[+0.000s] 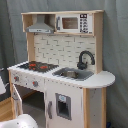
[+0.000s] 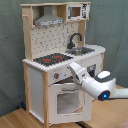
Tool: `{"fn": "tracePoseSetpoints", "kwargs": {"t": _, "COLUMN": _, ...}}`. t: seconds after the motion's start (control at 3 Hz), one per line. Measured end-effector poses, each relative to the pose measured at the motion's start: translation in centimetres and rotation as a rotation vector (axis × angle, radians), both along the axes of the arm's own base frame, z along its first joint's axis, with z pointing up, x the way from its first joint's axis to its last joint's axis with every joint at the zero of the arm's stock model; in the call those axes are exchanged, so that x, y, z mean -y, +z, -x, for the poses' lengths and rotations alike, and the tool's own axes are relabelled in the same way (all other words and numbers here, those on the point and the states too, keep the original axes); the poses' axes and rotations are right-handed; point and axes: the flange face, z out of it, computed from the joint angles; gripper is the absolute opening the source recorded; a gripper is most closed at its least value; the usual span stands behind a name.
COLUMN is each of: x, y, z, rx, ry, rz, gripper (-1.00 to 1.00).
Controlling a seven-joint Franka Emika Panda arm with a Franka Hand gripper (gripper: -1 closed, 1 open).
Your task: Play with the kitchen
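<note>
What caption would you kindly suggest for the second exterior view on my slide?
White robot arm reaching to the knob panel of a white and light-wood toy kitchen, above its windowed oven door.

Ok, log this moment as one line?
arm: at kitchen front | gripper: by knob panel | oven door: ajar

The first exterior view stood off the sink end of the kitchen (image 1: 60,75), looking across its front from above worktop height, close enough that the toy filled the picture. The second exterior view sat off the stovetop end, a little farther back, facing the oven door (image 2: 67,102) and taking in the wooden floor (image 2: 20,120). Both exterior views shared the stovetop (image 1: 37,65), sink (image 1: 74,74), faucet (image 1: 85,59) and hood (image 1: 40,26).
</note>
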Motion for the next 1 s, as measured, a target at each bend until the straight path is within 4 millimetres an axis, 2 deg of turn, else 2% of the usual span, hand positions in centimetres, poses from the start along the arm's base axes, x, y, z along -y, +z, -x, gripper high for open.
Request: {"fn": "tracePoseSetpoints", "kwargs": {"t": 1.0, "x": 2.3, "y": 4.7, "z": -1.7, "rx": -0.084, "ry": -0.071, "rz": 0.208, "gripper": 1.00}}
